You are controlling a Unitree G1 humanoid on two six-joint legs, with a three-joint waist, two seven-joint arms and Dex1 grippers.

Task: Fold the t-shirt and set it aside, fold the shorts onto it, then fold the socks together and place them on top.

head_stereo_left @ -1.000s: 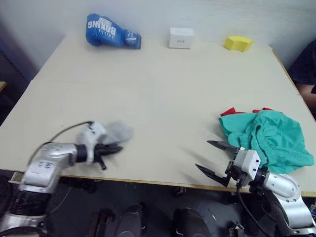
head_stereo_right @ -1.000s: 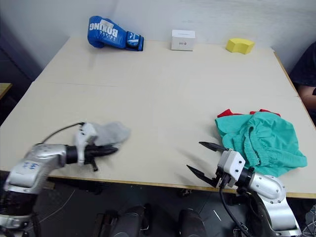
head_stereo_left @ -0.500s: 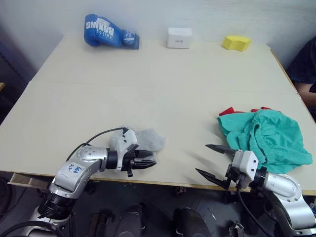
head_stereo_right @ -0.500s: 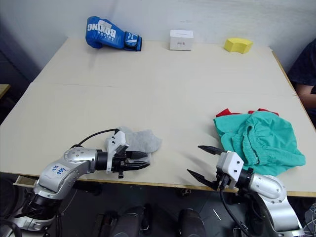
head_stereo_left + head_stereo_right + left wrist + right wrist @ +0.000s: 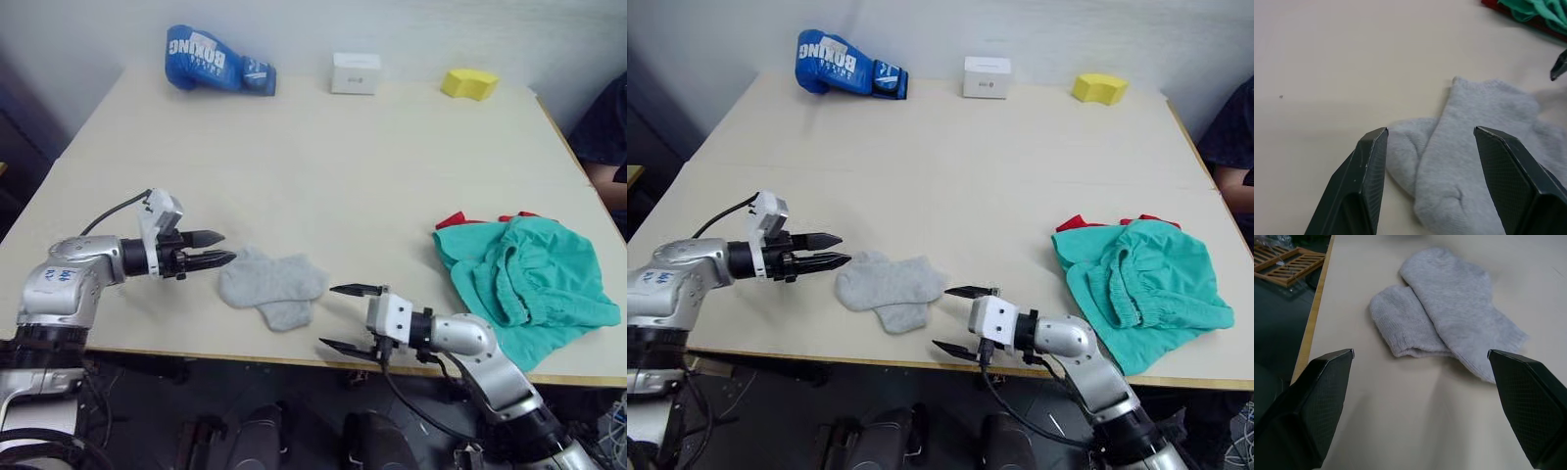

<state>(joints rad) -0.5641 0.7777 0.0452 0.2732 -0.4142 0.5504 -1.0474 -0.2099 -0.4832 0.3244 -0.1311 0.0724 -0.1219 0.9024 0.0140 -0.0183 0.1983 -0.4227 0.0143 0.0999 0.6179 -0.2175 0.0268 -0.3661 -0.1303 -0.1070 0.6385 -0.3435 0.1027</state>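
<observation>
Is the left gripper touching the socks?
Apart. The left eye view shows the left gripper's open fingertips just over the edge of the socks.

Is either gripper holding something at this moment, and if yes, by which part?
Nothing is held. The left gripper and the right gripper are both open, one on each side of the socks, which lie free on the table.

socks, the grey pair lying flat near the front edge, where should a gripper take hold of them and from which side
Probably the light grey ankle socks by their end nearest the open left gripper, coming in low from the robot's left: they lie flat and overlapped, and that edge already sits between its fingers in the wrist view.
</observation>
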